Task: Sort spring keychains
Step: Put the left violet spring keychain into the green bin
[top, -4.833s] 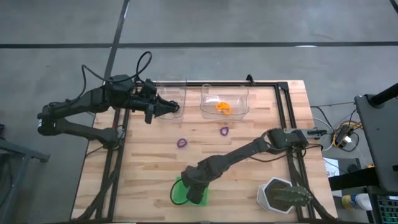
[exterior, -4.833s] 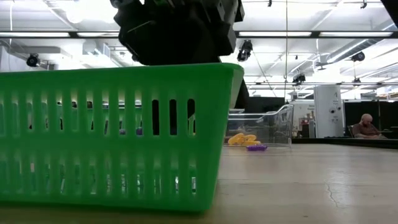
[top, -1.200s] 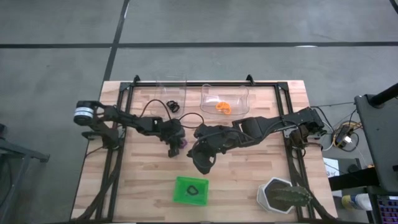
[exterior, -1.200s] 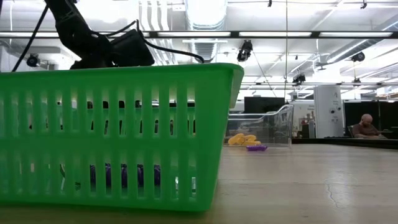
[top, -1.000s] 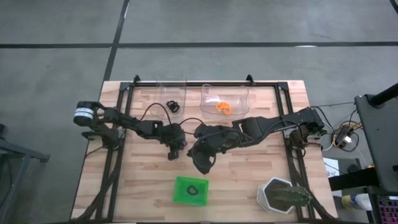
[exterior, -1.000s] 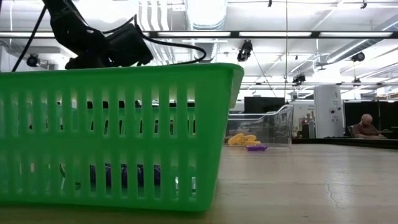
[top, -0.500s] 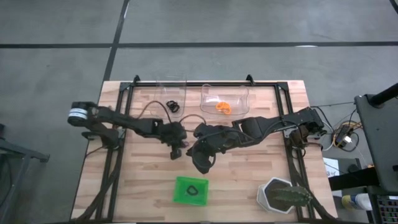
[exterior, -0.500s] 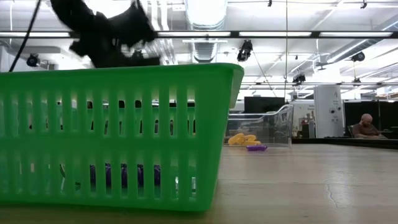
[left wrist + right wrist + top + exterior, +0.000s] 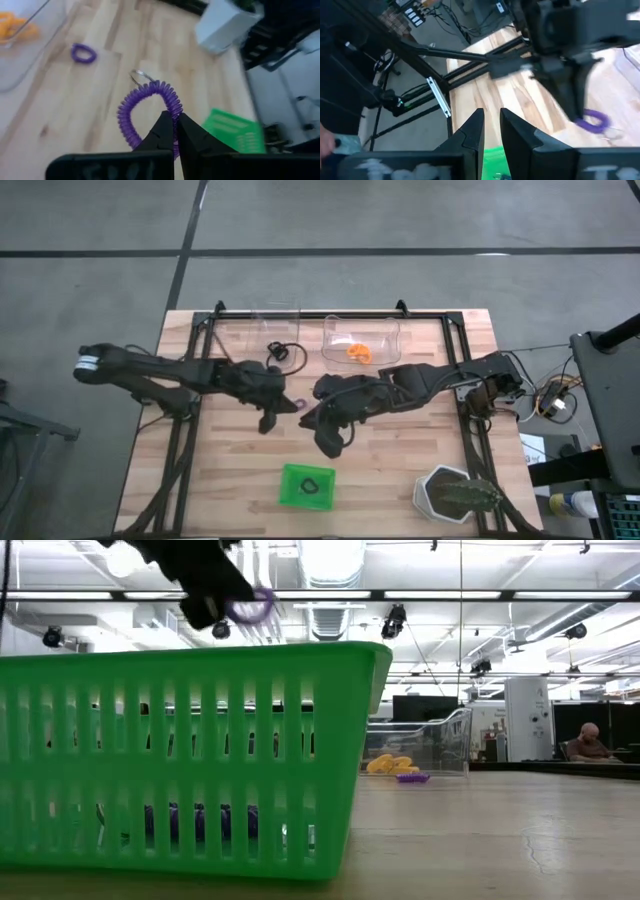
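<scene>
Left gripper [image 9: 173, 131] holds a purple keychain [image 9: 148, 113] clear of the table [image 9: 420, 450].

The left arm reaches over mid-table, its fingers pinched on the purple coil, which hangs in the air. The right gripper [image 9: 490, 131] hovers just beside it, fingers slightly parted and holding nothing. The green tray [image 9: 306, 485] sits near the front edge, seemingly with a black keychain [image 9: 310, 484] inside. Another purple keychain [image 9: 83, 53] lies on the wood; orange ones [image 9: 358, 352] rest in a clear tray [image 9: 361, 342].
</scene>
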Robot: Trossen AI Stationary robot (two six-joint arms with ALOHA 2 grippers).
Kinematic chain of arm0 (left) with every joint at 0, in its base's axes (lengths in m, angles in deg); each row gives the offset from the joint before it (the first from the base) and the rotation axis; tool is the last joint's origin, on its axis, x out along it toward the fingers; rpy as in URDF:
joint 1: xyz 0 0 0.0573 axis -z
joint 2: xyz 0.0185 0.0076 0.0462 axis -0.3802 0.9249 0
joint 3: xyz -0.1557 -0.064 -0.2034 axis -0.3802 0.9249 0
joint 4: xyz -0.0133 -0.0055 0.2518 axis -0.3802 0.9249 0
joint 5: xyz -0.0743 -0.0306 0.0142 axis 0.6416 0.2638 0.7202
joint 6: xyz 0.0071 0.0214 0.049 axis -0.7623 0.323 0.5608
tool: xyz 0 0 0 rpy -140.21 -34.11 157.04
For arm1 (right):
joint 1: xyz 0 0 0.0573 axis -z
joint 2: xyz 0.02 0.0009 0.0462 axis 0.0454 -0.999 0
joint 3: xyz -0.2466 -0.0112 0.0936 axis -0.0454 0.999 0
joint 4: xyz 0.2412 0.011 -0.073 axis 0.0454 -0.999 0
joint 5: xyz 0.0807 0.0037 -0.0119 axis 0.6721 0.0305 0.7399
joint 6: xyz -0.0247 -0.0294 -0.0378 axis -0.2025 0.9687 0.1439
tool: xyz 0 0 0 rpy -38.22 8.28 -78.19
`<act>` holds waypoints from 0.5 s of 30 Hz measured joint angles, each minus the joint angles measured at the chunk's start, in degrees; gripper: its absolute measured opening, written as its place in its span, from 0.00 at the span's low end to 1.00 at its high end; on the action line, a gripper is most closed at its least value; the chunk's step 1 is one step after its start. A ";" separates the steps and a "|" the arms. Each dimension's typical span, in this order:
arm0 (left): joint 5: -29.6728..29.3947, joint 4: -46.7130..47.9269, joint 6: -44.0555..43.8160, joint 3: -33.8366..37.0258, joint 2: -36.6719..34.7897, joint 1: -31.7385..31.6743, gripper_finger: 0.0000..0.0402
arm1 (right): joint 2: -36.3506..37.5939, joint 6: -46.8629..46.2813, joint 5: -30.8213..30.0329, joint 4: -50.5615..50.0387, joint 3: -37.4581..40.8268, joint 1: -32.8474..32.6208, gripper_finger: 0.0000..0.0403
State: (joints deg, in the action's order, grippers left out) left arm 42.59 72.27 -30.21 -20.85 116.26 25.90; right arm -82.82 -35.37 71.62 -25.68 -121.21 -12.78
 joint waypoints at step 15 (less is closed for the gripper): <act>-7.42 0.26 -5.49 0.07 0.98 16.75 0.00 | 0.46 6.98 -2.81 -3.46 -1.75 1.46 0.14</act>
State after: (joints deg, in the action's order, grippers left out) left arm 35.17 72.53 -35.69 -20.78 117.24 42.65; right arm -82.36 -28.39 68.82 -29.14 -122.96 -11.31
